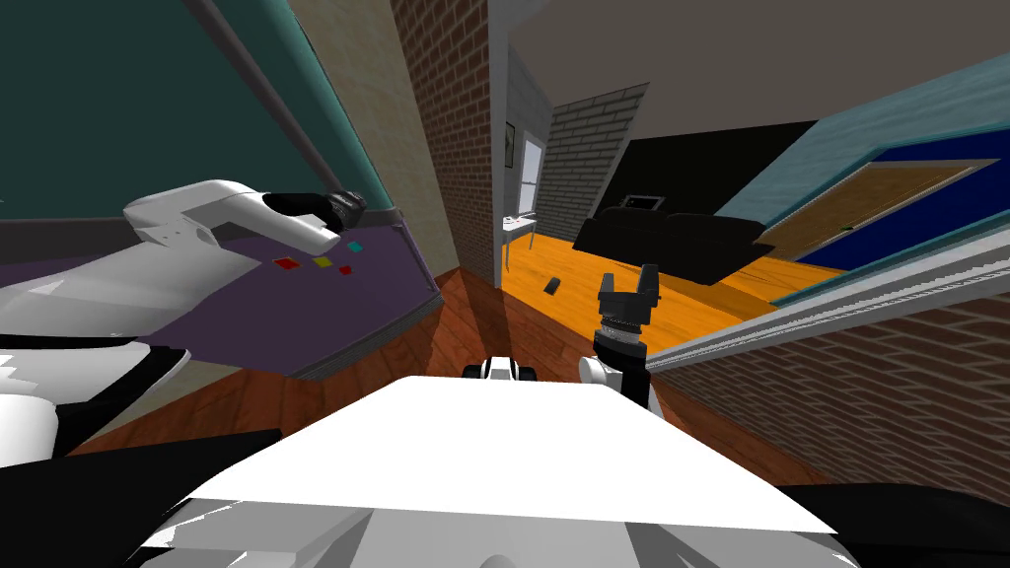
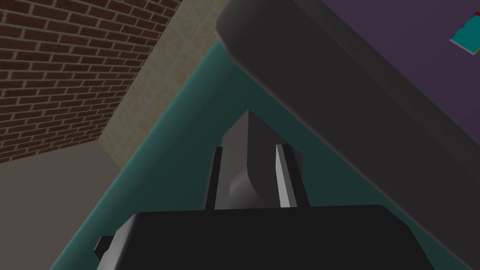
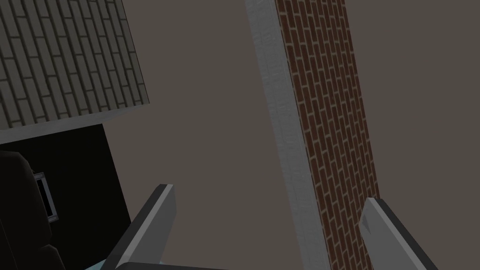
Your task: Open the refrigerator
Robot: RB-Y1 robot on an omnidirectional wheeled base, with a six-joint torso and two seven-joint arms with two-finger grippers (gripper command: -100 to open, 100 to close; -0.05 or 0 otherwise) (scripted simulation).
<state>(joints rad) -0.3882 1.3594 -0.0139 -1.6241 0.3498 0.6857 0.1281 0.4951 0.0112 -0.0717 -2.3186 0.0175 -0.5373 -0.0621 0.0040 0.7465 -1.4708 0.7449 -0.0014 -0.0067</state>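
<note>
The refrigerator [image 1: 118,108], with a teal door above a purple one, stands close on my left. The left gripper [image 1: 349,207] is at the lower end of its grey handle [image 2: 246,140], fingers clenched on the handle's sides, near the purple door. The right gripper [image 1: 628,284] hangs well apart from the refrigerator, fingers spread wide.

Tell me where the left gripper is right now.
Head view, upper left: the left gripper is shut on the dark grey handle of the teal door, at its end beside the purple door with coloured magnets.
</note>
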